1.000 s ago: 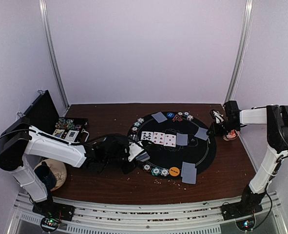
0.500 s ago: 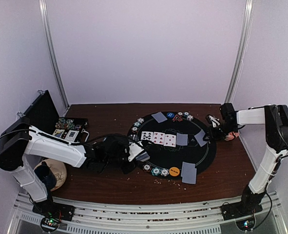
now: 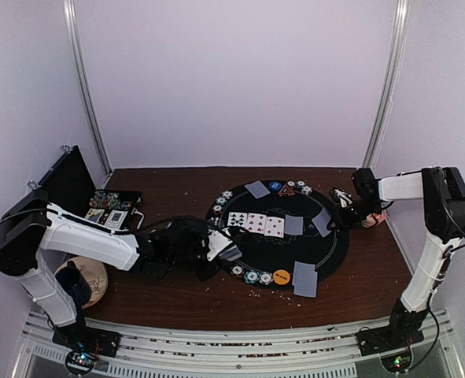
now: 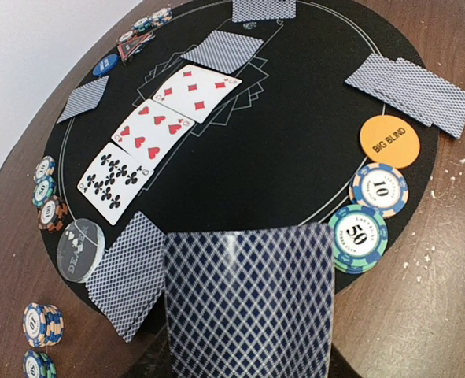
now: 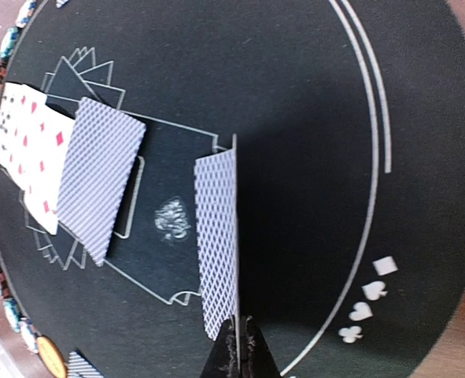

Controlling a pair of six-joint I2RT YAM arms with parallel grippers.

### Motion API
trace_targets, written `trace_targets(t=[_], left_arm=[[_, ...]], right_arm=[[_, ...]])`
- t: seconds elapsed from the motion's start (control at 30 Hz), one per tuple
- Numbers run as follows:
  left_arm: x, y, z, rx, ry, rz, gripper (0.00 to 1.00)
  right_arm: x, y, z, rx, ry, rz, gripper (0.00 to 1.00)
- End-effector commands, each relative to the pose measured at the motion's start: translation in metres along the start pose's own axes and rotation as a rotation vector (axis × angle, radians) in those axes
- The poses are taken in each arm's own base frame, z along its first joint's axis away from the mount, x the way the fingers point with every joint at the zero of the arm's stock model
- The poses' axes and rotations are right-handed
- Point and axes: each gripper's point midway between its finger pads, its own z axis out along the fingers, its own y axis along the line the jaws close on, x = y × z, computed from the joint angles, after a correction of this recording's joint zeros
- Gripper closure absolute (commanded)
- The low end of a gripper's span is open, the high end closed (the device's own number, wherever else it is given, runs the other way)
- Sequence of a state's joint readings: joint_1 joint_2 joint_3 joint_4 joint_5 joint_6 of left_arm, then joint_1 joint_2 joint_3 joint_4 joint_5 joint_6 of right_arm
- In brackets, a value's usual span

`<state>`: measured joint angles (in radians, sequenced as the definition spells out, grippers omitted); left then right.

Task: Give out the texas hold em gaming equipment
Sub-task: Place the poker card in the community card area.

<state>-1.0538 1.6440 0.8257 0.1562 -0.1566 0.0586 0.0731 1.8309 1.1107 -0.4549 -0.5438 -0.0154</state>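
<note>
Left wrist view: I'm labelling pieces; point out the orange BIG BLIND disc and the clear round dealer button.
Orange BIG BLIND disc [image 4: 387,141], left wrist view, printed centre.
Clear round dealer button [image 4: 83,243], left wrist view, its middle.

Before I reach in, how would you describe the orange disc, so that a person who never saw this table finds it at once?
Look at the round black mat and follow its near edge in the top view. The orange disc lies there, between striped chips and face-down cards. It alone is plain orange and reads BIG BLIND.
</note>
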Motion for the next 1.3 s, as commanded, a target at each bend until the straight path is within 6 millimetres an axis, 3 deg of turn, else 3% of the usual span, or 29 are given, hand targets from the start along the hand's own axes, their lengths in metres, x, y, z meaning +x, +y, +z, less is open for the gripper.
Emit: trace_targets(t=[0.0,0.53,0.7,0.83,1.27], left_arm=[[-0.024,0.004,-0.001,-0.015,-0.069,-0.007,0.76],[-0.022,0.006,0.001,-0.030,-0.060,-0.003,0.76],[-0.021,0.006,0.002,-0.031,-0.056,-0.003,0.76],[-0.020,0.006,0.003,-0.034,-0.052,-0.001,0.76],[-0.019,0.007,0.003,-0.038,-0.050,-0.001,0.76]], right_arm=[[0.000,0.014,0.001,-0.137,0.004,0.103,1.00],[0.015,0.009,0.022,-0.221,-0.093,0.382,1.00],[0.008,0.010,0.018,-0.243,-0.161,0.433,1.00],[0.000,0.018,0.015,-0.274,-0.199,0.454,1.00],[0.004,0.031,0.025,-0.291,-0.181,0.456,0.97]])
